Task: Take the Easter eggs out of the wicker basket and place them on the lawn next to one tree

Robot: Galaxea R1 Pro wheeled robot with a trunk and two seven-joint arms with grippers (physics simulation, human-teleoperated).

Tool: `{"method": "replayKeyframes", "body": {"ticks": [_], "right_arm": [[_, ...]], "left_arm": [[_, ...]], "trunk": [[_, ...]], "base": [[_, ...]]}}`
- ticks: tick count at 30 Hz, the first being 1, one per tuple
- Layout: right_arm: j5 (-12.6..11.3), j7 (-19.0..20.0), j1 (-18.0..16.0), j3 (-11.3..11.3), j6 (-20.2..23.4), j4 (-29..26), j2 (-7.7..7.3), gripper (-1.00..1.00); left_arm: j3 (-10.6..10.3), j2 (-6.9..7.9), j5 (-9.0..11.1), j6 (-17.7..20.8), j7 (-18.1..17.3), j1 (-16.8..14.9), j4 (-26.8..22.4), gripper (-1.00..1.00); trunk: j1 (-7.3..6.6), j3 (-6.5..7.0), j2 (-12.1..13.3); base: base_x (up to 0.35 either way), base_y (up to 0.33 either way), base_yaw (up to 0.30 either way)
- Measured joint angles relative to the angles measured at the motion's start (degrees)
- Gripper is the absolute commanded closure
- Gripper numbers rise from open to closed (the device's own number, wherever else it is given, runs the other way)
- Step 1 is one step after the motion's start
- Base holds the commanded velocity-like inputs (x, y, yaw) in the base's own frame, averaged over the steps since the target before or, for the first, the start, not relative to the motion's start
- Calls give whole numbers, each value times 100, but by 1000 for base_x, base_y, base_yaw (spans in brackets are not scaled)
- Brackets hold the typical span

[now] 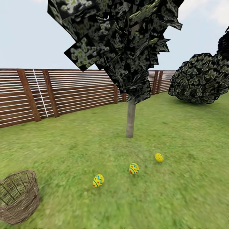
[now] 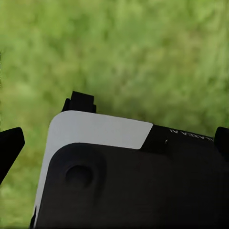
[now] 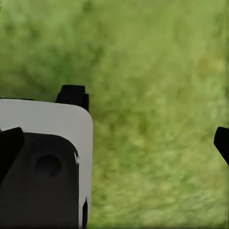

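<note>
Three yellow Easter eggs lie on the lawn [image 1: 178,133] in a loose row in front of the tree's thin trunk [image 1: 130,119]. A zigzag-striped egg [image 1: 98,180] is at the left, a second striped egg [image 1: 134,168] is in the middle, and the dotted egg [image 1: 159,157] is at the right. Apart from them, at the lower left, stands the wicker basket [image 1: 17,200]; I see no egg inside it. My left gripper [image 2: 114,143] hangs open over grass with its fingertips [image 2: 9,145] wide apart and empty. My right gripper [image 3: 114,143] is open too, nothing between its fingertips [image 3: 222,141].
A brown slatted fence [image 1: 63,92] runs behind the tree. A low rounded bush [image 1: 200,78] sits at the back right. Part of my own black and white body [image 2: 119,181] shows under the left wrist, and again under the right wrist [image 3: 43,162].
</note>
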Motion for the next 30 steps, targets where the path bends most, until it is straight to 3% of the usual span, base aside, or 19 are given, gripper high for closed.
{"method": "replayKeyframes", "body": {"ticks": [11,19,25,30], "right_arm": [[0,-7,14,-8,-10,12,52,-100],[1,-11,283,-8,-12,14,35,-100],[0,-16,409,-8,-13,14,30,-100],[-4,-8,421,-8,-6,14,24,-100]], "left_arm": [[5,-40,7,0,-3,0,3,-100],[8,-27,11,21,54,83,3,-100],[8,-10,16,0,51,458,4,-100],[34,63,29,-7,38,531,-4,-100]], "trunk": [[-242,93,441],[-417,161,762],[-549,212,1003],[-659,255,1203]], "base": [[0,0,0],[0,0,0],[0,0,0],[0,0,0]]}}
